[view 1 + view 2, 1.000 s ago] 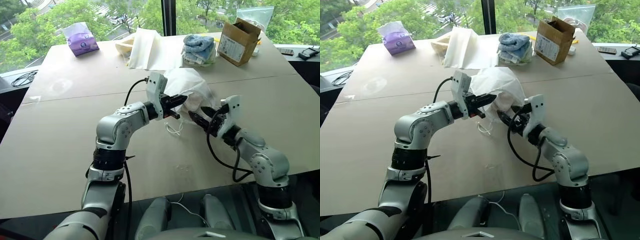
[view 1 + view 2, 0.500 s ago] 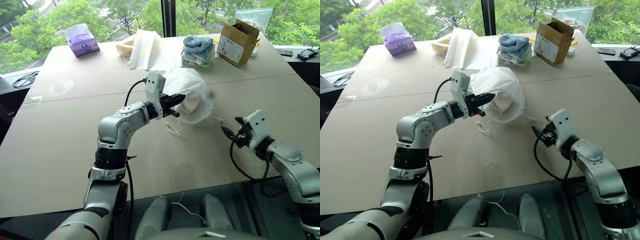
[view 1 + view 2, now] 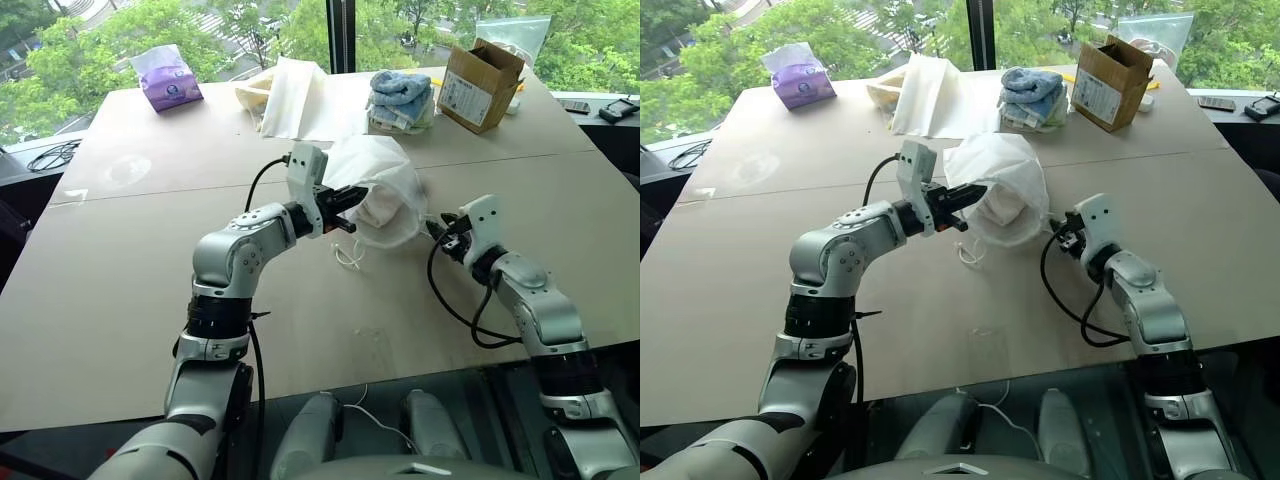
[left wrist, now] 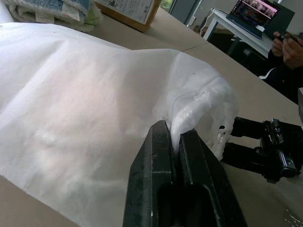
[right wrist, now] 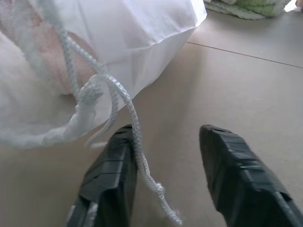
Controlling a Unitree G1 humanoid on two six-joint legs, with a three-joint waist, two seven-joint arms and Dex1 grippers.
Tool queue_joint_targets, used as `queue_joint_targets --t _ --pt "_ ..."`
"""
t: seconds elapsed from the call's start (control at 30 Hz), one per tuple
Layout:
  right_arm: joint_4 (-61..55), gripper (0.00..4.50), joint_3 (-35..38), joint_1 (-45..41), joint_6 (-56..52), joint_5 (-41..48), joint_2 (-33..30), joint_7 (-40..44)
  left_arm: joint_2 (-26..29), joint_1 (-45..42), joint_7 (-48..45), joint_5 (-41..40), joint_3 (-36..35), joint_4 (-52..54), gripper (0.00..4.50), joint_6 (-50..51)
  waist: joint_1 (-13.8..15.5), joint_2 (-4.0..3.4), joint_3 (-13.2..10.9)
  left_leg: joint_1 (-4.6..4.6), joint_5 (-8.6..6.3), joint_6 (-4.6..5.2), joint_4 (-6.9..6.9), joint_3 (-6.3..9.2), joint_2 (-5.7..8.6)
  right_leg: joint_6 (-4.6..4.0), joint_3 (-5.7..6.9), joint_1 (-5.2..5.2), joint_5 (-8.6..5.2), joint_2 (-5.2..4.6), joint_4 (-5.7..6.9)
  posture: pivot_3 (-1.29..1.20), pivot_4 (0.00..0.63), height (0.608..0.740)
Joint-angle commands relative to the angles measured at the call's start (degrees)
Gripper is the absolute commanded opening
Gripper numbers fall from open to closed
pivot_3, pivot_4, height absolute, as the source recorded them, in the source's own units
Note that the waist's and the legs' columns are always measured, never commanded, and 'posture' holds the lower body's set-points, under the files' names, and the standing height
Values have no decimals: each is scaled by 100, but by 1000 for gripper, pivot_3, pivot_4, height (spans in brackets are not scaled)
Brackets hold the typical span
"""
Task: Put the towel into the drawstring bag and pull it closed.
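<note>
I see the drawstring bag [image 3: 380, 190] sitting at the middle of the frame on the tabletop [image 3: 120, 270], with my left claw [image 3: 350, 200] at its left edge and my right claw [image 3: 440, 228] just off its lower right. Along the top of the frame, from left to right, lie a tissue pack [image 3: 165, 78], a cloth sheet [image 3: 290, 97], a towel stack [image 3: 400, 98] and a cardboard box [image 3: 480, 85]. A loop of cord [image 3: 348, 257] lies just below the bag.

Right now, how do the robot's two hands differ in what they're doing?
The left hand is pinched shut on the thin white drawstring bag's edge, holding it up. The right hand stands open, gripping nothing; the bag's white cord drapes over one finger. Both point toward the bag.
</note>
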State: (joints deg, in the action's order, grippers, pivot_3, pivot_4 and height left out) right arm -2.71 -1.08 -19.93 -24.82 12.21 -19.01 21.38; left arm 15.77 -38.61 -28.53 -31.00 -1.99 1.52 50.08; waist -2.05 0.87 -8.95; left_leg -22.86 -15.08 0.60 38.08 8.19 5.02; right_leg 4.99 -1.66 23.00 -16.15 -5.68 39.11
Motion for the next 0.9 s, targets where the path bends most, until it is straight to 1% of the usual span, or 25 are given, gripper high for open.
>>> queue_joint_targets --t 0.03,0.07,0.2,0.3,0.33,0.4,0.43,0.53,0.67,0.73,0.77,0.83,0.9 --pt "-126 182 310 -74 55 163 266 -240 47 -16 -20 -24 -74 218 0 -89 -7 0 0 0 0 0 0 0 0 0 0 0 0 0 0 0 150 740" --pt "-122 30 354 -70 60 175 326 -276 51 -13 -24 -23 -70 216 0 -92 -10 -1 0 0 0 0 0 0 0 0 0 0 0 0 0 0 150 740" --pt "-60 30 500 -88 171 60 475 -558 45 -72 -68 5 -66 130 0 -199 -13 -1 0 0 0 0 0 0 0 0 0 1 0 0 1 0 150 740" --pt "-74 0 550 -88 199 24 536 -684 43 -40 -386 -267 -191 258 895 -284 -14 -2 0 0 0 0 0 0 1 0 0 1 0 0 1 0 150 740" --pt "-88 0 549 -79 197 18 547 -689 57 -43 -379 -246 -197 259 1309 -301 -18 -2 0 0 0 0 0 0 1 0 0 1 0 0 1 0 150 740" --pt "-131 0 542 -50 179 14 573 -706 254 25 -366 58 -78 152 2277 -475 -39 -2 1 0 0 0 -1 0 0 0 -1 2 0 1 1 0 150 740" --pt "-152 0 541 -33 171 14 589 -717 387 112 -455 132 -72 95 3033 -557 -44 -3 1 1 0 0 -1 -1 0 0 -2 2 0 1 3 0 150 740" --pt "-173 0 503 7 161 -25 616 -730 800 420 -958 29 -216 165 3090 -755 -65 -7 2 5 0 0 -4 -7 -2 0 -9 4 0 3 7 0 150 740" --pt "-159 0 461 13 178 -55 641 -710 1221 730 -1609 -608 -523 569 3090 -523 -37 -8 1 2 0 0 -11 -14 -3 -1 -19 19 0 3 15 0 150 740" --pt "-118 0 461 -22 191 -58 660 -709 1487 1021 -1951 -816 -596 760 3090 -433 -27 -8 1 0 0 0 -10 -14 -3 -1 -19 18 0 1 13 0 150 740" --pt "-98 0 459 -42 198 -60 670 -708 1672 1228 -2155 -799 -533 823 3090 -443 -33 -8 1 0 0 0 -9 -14 -3 0 -19 17 0 0 13 0 150 740" --pt "-65 0 451 -81 211 -65 690 -705 2029 1623 -2457 -425 -232 844 3090 -780 -50 -11 2 4 0 0 -15 -19 -3 -1 -25 18 0 0 12 0 150 740" --pt "-39 0 429 -111 225 -72 713 -692 2188 1856 -2614 -225 -38 811 3090 -995 -49 -13 1 15 0 0 -28 -28 -6 -1 -37 20 0 3 13 0 150 740"
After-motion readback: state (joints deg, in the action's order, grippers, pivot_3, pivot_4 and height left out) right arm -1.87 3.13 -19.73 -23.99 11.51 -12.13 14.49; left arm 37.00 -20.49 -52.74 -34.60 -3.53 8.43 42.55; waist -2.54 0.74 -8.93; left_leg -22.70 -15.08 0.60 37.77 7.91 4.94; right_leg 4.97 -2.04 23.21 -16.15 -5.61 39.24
